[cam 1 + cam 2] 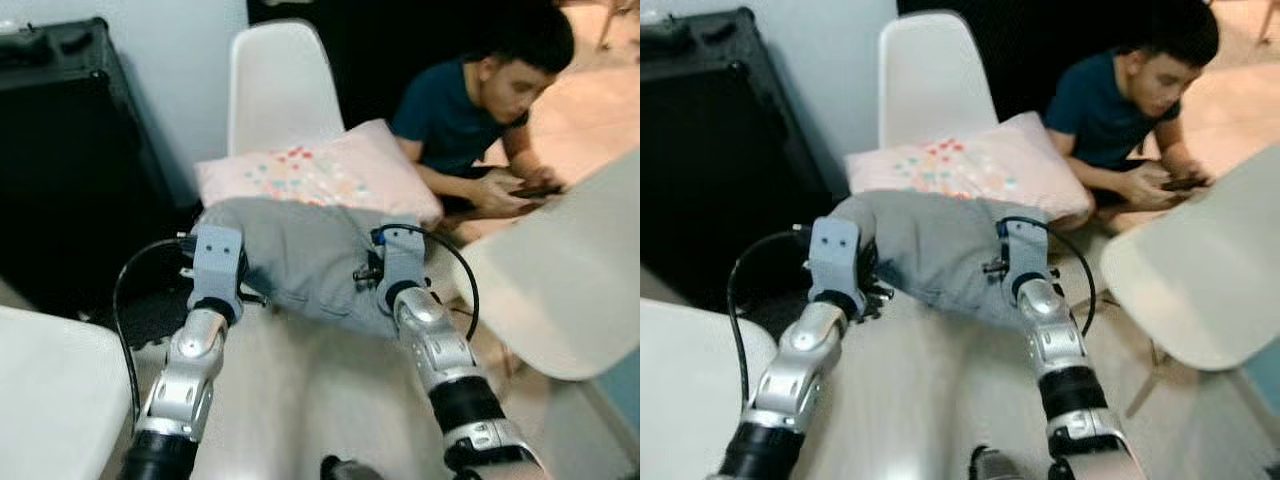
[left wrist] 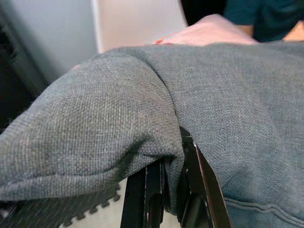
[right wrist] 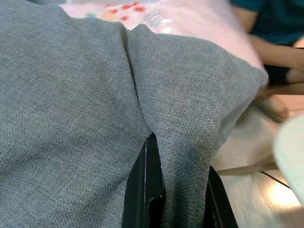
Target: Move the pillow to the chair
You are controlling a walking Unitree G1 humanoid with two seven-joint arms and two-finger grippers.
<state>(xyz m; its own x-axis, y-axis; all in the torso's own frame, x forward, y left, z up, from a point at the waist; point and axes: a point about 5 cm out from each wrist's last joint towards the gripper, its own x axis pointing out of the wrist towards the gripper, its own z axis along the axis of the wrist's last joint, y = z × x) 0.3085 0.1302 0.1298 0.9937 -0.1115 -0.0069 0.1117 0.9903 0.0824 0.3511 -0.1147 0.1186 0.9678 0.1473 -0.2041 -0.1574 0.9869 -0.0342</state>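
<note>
Right now both grippers hold a gray pillow (image 1: 300, 255) up in the air, in front of a white chair (image 1: 275, 85). The left gripper (image 2: 164, 190) pinches the pillow's left end, with the gray cloth squeezed between its black fingers (image 2: 142, 199). The right gripper (image 3: 166, 194) pinches the pillow's right end the same way, and a fold of cloth sits tight between its fingers (image 3: 145, 190). The gray pillow hangs just at the front edge of the chair's seat. A pink pillow (image 1: 320, 170) with little colored dots lies on that seat, behind the gray one. A person in a dark blue shirt (image 1: 450, 115) sits low on the floor to the right of the chair, holding something dark in both hands. Another white chair (image 1: 560, 280) stands at the right side.
</note>
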